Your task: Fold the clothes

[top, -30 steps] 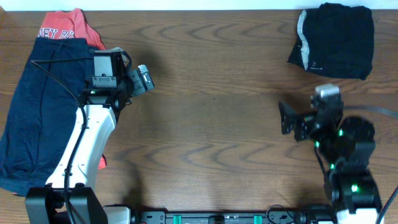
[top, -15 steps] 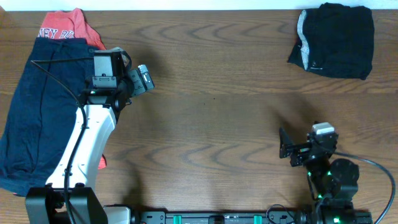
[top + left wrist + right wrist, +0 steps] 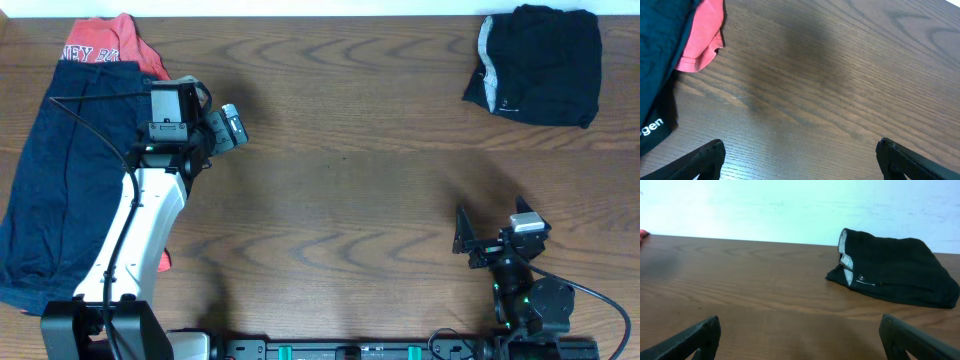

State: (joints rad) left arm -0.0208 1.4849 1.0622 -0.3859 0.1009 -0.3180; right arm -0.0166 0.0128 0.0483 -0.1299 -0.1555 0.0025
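Note:
A folded black garment [image 3: 540, 65] with a pale grey edge strip lies at the far right corner; the right wrist view shows this black garment [image 3: 895, 272] ahead and to the right. Navy-blue shorts [image 3: 60, 170] spread along the left edge, partly under the left arm. They overlap a coral-red lettered tee [image 3: 105, 45] at the far left. The left wrist view catches a coral fold [image 3: 702, 35] and navy cloth [image 3: 655, 75] at its left side. My left gripper [image 3: 228, 125] [image 3: 800, 165] hangs open over bare wood, right of the shorts. My right gripper [image 3: 493, 228] [image 3: 800, 340] is open and holds nothing near the front edge.
The wooden table [image 3: 340, 180] spans the whole view, with a pale wall beyond its far edge [image 3: 765, 205]. The arm bases stand at the front edge, the left one [image 3: 100, 320] beside the shorts.
The right arm has drawn back toward the table's front edge, away from the black garment, jaws still open. The left arm and all the clothes have stayed put.

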